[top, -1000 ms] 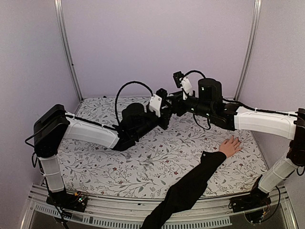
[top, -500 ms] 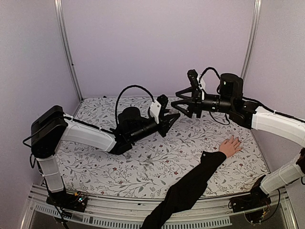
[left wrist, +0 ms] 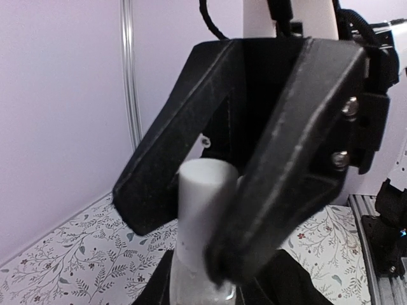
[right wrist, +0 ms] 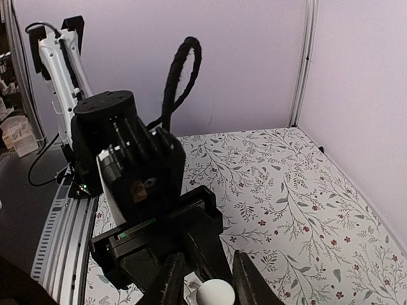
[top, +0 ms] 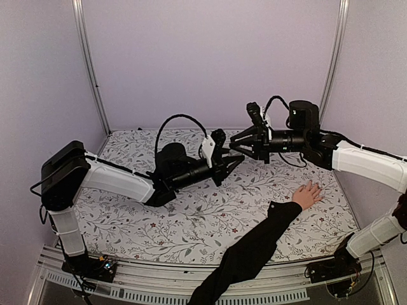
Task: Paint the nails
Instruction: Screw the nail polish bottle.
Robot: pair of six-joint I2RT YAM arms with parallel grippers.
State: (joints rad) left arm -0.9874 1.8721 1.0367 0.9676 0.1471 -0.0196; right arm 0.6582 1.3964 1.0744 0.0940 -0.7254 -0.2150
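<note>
The top external camera sits high behind both arm bases, well back. It looks down and forward over the flower-printed white tablecloth (top: 191, 219) to the plain lilac back wall (top: 210, 63).

The left wrist camera sits just behind the black left gripper (top: 230, 160). It sees, very close, the small pale bottle (left wrist: 194, 289) with its white cylindrical cap (left wrist: 203, 190).

Beyond the cap it meets the black right gripper (left wrist: 181, 241) head-on. The right wrist camera faces the opposite way, onto the same cap and the left arm. All three views share this meeting point.

Hand (top: 308, 194) lay flat on the table (top: 191, 222) at about 4 o'clock, sleeve (top: 254, 248) trailing toward 7. Over mid-table, right gripper (top: 238, 145) sat at 1 o'clock of the left gripper (top: 232, 160), bottle (left wrist: 202, 216) between the latter's fingers.
</note>
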